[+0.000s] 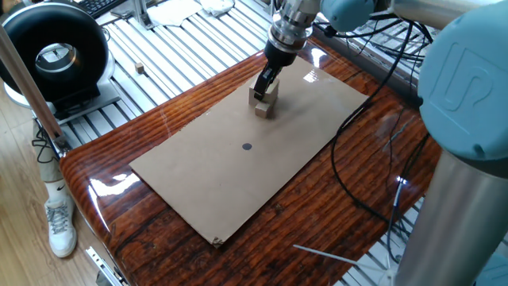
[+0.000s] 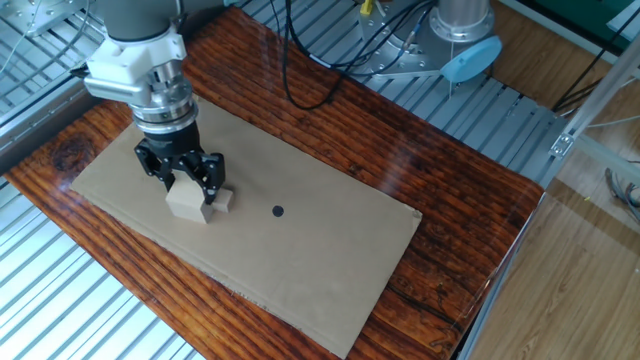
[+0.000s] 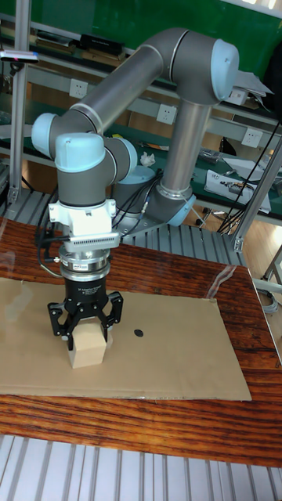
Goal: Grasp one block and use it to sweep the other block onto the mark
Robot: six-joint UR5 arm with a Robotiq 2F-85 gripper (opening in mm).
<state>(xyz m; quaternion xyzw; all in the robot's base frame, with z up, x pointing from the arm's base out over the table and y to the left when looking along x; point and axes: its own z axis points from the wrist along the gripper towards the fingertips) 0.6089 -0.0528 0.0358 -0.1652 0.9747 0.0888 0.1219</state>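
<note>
My gripper (image 2: 184,182) is shut on the larger pale block (image 2: 187,203), which rests on the brown cardboard (image 2: 330,260). The small tan cube (image 2: 224,199) touches that block's side facing the mark (image 2: 278,211), a dark dot a short way off. In one fixed view the gripper (image 1: 266,82) stands over the big block (image 1: 259,97), with the small cube (image 1: 264,110) just below it and the mark (image 1: 247,146) further down the sheet. In the tall view the gripper (image 3: 84,326) holds the block (image 3: 86,350) left of the mark (image 3: 139,333); the small cube is hidden there.
The cardboard lies on a glossy dark wooden tabletop (image 1: 365,191). Black cables (image 1: 357,135) trail over the table beside the arm's grey base column (image 1: 460,214). A black round device (image 1: 51,56) stands on the metal slats beyond the table's left corner.
</note>
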